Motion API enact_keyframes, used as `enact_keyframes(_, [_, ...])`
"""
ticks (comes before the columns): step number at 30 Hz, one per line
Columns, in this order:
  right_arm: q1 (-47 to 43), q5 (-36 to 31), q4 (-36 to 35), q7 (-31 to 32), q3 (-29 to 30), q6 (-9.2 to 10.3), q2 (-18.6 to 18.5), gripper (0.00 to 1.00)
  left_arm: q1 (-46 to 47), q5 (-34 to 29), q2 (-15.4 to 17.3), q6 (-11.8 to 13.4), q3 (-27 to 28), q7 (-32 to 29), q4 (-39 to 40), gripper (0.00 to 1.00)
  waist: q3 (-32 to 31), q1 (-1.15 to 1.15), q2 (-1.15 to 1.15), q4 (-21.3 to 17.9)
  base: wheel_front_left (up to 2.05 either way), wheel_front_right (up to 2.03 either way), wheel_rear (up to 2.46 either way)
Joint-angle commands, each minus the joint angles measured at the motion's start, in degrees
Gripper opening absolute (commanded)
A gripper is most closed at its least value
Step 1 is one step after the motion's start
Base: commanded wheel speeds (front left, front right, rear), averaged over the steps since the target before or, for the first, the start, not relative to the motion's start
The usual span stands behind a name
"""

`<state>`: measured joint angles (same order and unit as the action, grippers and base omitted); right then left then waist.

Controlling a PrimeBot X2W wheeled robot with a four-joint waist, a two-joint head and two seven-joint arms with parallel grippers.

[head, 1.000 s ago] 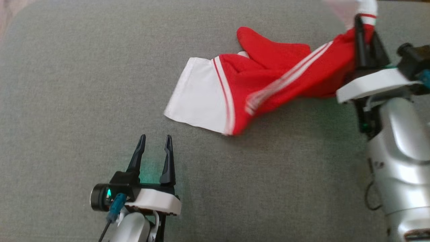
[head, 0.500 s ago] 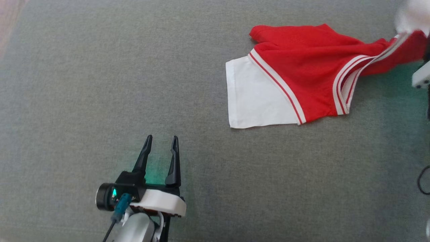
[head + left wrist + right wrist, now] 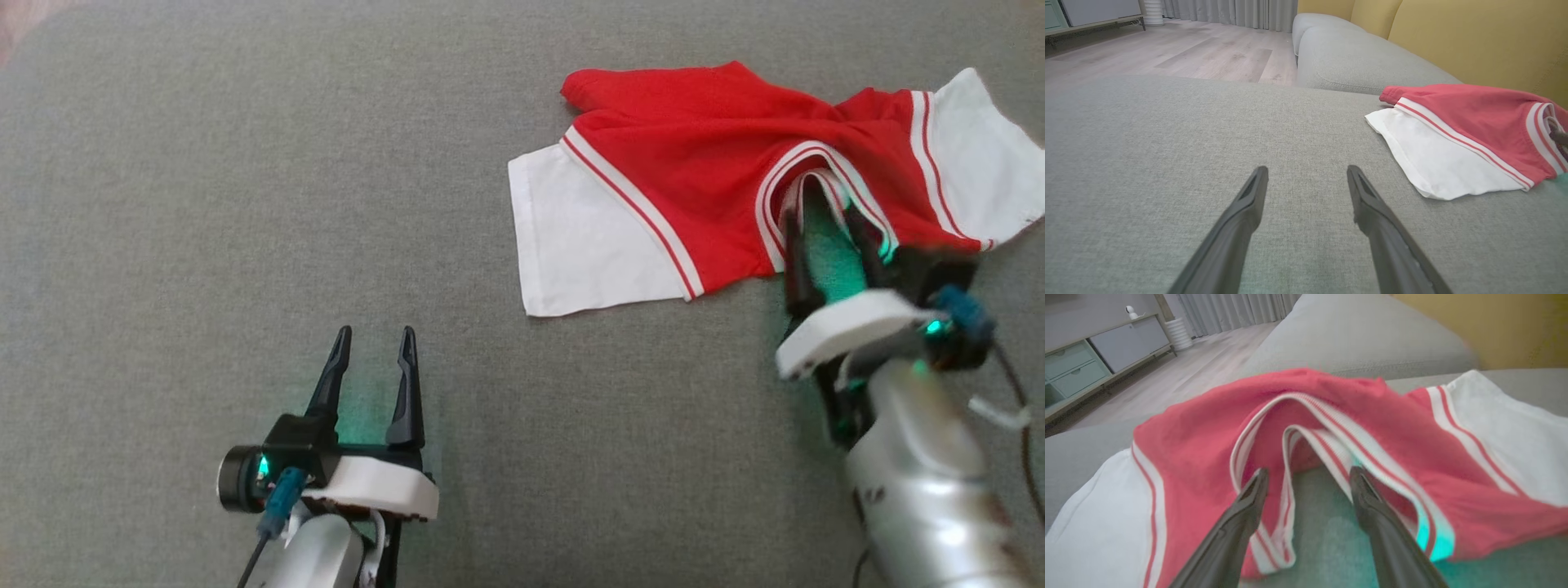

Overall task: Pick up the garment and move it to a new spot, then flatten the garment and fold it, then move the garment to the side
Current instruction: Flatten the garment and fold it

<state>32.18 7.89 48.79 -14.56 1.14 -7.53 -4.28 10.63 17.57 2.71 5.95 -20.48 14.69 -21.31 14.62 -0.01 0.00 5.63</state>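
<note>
A red garment (image 3: 694, 188) with white sleeves and white-striped trim lies crumpled on the grey cushion (image 3: 245, 163) at the upper right. My right gripper (image 3: 820, 214) is open at the garment's near edge, its tips at the striped neckline. In the right wrist view the neckline band (image 3: 1298, 441) loops between the spread fingers of the right gripper (image 3: 1308, 471), and nothing is pinched. My left gripper (image 3: 376, 333) stands open over bare cushion at the lower left, well apart from the garment (image 3: 1474, 118), which lies to the right of the left gripper (image 3: 1307, 170) in its wrist view.
The cushion's far edge drops to a wooden floor (image 3: 1188, 49). A second grey cushion (image 3: 1355, 61) and a yellow backrest (image 3: 1474, 36) stand behind the garment. A low cabinet (image 3: 1098, 363) stands across the room.
My right gripper has opened and let go of the garment, which dropped onto the cushion with both sleeves spread. The right arm came back to the near side. The left arm stayed put.
</note>
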Motion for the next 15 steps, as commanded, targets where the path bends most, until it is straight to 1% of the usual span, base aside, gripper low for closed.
enact_keyframes(1, [-1.1, 2.6, -3.1, -0.4, -4.4, 0.04, 0.6, 1.0, 1.2, -0.4, 0.2, -0.2, 1.9, 0.3, 1.6, 1.0, -0.2, 0.01, 0.0, -0.2, 0.0, 0.0, 0.0])
enact_keyframes(6, [-4.1, 6.4, -4.3, -0.4, -9.0, 0.04, 0.5, 1.0, 0.7, -0.3, 0.2, -0.4, 1.6, 0.3, 1.5, 1.0, -0.6, 0.01, 0.0, 0.2, 0.0, 0.0, 0.0])
enact_keyframes(12, [-3.9, 7.4, 0.5, -0.4, -11.4, 0.04, 0.4, 0.99, -0.5, -0.7, 0.2, -0.8, 1.6, 0.3, 0.8, 1.0, -1.7, 0.01, 0.0, 1.1, 0.0, 0.0, 0.0])
enact_keyframes(13, [-3.7, 7.9, 1.1, -0.4, -11.9, 0.04, 0.6, 0.52, -0.7, -0.8, 0.2, -0.9, 1.7, 0.3, 0.6, 1.0, -1.9, 0.01, 0.0, 1.2, 0.0, 0.0, 0.0])
enact_keyframes(14, [-3.7, 8.2, 1.6, -0.4, -12.5, 0.04, 0.6, 0.19, -0.9, -0.9, 0.2, -1.0, 1.8, 0.3, 0.4, 1.0, -2.3, 0.01, 0.0, 1.2, 0.0, 0.0, 0.0])
enact_keyframes(15, [-3.8, 8.5, 1.9, -0.4, -12.9, 0.04, 0.7, 0.0, -1.2, -1.0, 0.2, -1.1, 2.0, 0.3, 0.3, 1.0, -2.5, 0.01, 0.0, 1.1, 0.0, 0.0, 0.0])
